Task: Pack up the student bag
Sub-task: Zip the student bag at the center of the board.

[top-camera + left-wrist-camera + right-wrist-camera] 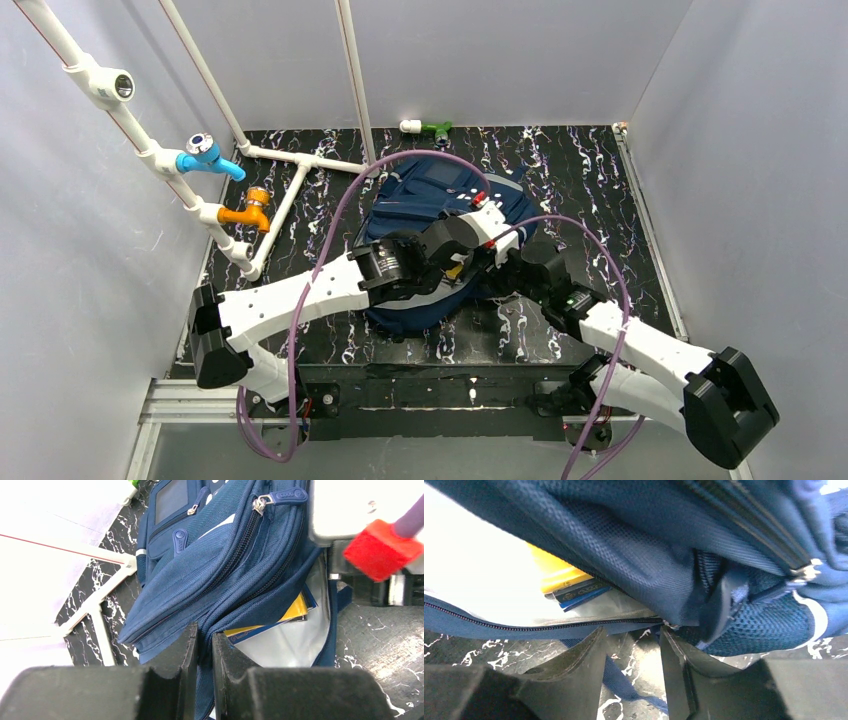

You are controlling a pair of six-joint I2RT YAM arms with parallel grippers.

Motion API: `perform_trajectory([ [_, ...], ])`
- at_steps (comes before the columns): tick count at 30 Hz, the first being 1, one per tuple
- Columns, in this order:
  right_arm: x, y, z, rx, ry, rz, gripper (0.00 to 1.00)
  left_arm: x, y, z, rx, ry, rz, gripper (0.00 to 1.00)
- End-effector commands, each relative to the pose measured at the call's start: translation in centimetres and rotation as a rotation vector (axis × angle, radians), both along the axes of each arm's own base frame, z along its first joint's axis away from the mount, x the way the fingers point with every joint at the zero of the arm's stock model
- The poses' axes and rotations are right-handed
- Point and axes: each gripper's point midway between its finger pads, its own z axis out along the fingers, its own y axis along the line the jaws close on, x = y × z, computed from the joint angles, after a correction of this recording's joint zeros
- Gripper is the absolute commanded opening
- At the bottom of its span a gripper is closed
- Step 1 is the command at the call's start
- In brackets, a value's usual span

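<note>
The student bag [425, 195], navy blue, lies in the middle of the black marbled table with its main compartment unzipped. In the left wrist view my left gripper [205, 631] is shut on the upper edge of the student bag [215, 560] and holds the opening apart. Inside, against the pale lining, lies a yellow book [292, 611]. My right gripper [633, 630] stands open at the lower zip edge [549, 624], with only table and a blue strap between its fingers. The yellow book [556, 572] also shows here, above a dark blue one [581, 594]. From above, both grippers [458, 262] [507, 268] meet at the bag.
A white pipe frame [285, 195] with a blue valve [205, 155] and an orange valve [250, 212] stands at the left. A green and white fitting [428, 127] lies at the back edge. Grey walls close in three sides. Purple cables arch over the bag.
</note>
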Motion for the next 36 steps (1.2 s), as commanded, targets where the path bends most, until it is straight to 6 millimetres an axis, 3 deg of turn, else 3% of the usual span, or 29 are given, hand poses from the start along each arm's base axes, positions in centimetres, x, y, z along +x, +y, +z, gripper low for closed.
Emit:
perform_trajectory([
  [1,1.1,-0.1,3.4,0.044,-0.135,-0.015,0.53,0.6,3.2,7.9,-0.193,-0.130,0.090,0.00],
  [8,1.0,1.2,3.2,0.105,-0.077,0.009,0.64,0.4,3.4,9.1,-0.238,-0.121,0.079,0.00],
  [13,1.4,2.5,3.3,0.150,-0.041,0.041,0.63,0.3,3.1,9.4,-0.252,-0.108,0.065,0.00],
  [18,1.9,2.4,2.1,0.150,0.002,0.029,0.60,0.1,2.9,9.3,-0.258,-0.098,0.059,0.00],
  [22,1.6,2.4,1.0,0.129,0.013,0.053,0.50,0.0,2.6,9.1,-0.270,-0.082,0.051,0.00],
  [27,0.3,3.6,1.0,0.170,0.067,0.126,0.13,0.0,2.0,8.1,-0.264,-0.057,0.046,0.00],
  [29,-0.4,3.5,0.9,0.191,0.115,0.113,0.03,-0.1,1.8,7.5,-0.259,-0.043,0.046,0.00],
  [36,-3.4,5.7,2.7,0.382,0.317,0.131,0.01,-0.1,0.7,5.9,-0.263,0.003,0.033,0.00],
])
